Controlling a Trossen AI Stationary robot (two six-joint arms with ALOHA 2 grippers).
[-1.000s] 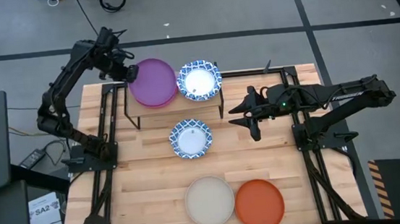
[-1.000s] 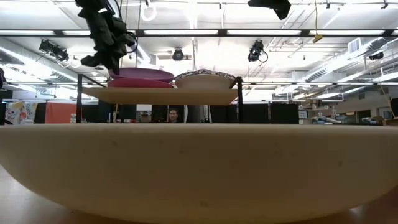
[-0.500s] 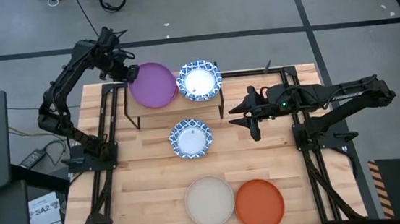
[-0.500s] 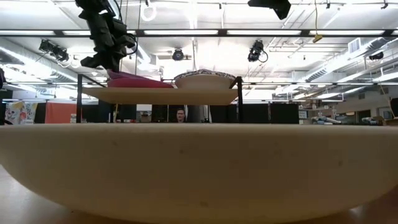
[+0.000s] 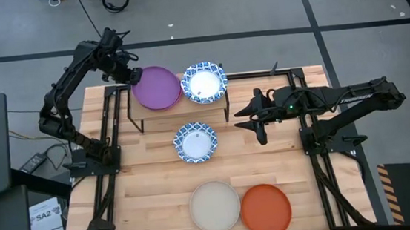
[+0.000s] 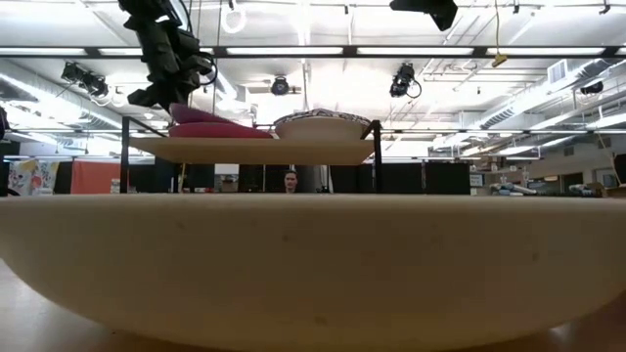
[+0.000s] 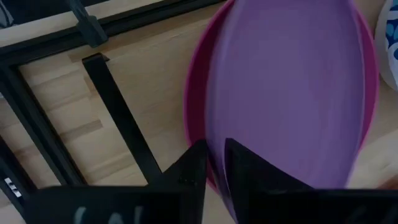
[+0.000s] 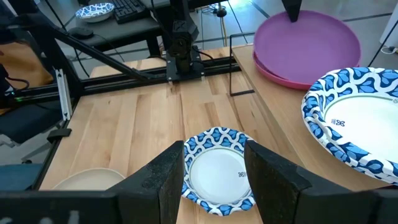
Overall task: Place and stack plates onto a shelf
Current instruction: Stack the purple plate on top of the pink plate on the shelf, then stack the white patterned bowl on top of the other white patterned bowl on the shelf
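A purple plate (image 5: 156, 88) lies on a pink plate (image 6: 220, 130) at the left end of the shelf (image 6: 254, 149). My left gripper (image 5: 134, 75) is at the purple plate's left rim, its fingers close together with the rim between them. A blue-rimmed plate (image 5: 204, 83) sits on the shelf's right half. A second blue-rimmed plate (image 5: 195, 142) lies on the table in front of the shelf. A beige plate (image 5: 214, 206) and an orange plate (image 5: 266, 209) lie near the front edge. My right gripper (image 5: 241, 119) hangs open above the table, right of the shelf. My left gripper has the purple plate's left rim (image 7: 214, 155) between its two fingers, one finger (image 7: 255, 180) over the plate's inner face and one outside. The fingers slant down from the table's far left. The plate is tilted, its left rim (image 6: 181, 110) raised and its right part on the pink plate.
The shelf's thin black legs (image 5: 140, 124) stand on the plank table. Black frame rails (image 5: 106, 138) run along both table sides. A person shows in the room beyond the table (image 6: 290, 181). Bare wood lies between the lone blue-rimmed plate and the two front plates.
The purple plate has come down from level above the pink plate. Its right side has sunk onto the pink plate while its left rim stays raised at my left gripper. Neither arm has shifted.
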